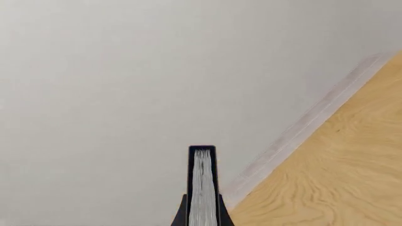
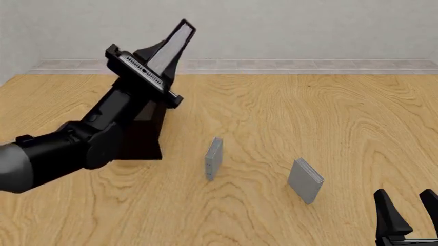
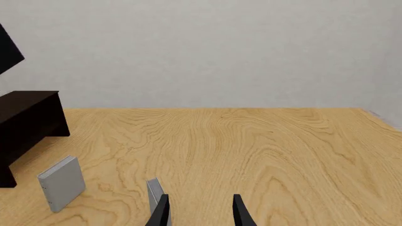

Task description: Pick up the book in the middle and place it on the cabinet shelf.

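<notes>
Left claw (image 2: 159, 60) clamped on the book (image 2: 175, 42), black covers pinched from both sides, white page edges facing the front camera. Held high in the upper left of the front frame, tilted up and away, probably to carry it clear above the cabinet shelf (image 2: 140, 134). Cabinet mostly hidden behind the arm in that view; in the right wrist picture seen as a dark box at the left edge, well below the raised book. Not yet on the shelf; lowering and levelling likely to follow. Right claw (image 2: 409, 211) parked in the lower right corner, fingers spread, gripping nothing. Two pale grey books (image 2: 213, 158) (image 2: 305, 180) standing upright mid-frame, apart from each other. Worktop (image 2: 287, 113) of light grained wood. Behind it, plain grey wall (image 2: 308, 25) with a pale skirting strip along its foot
</notes>
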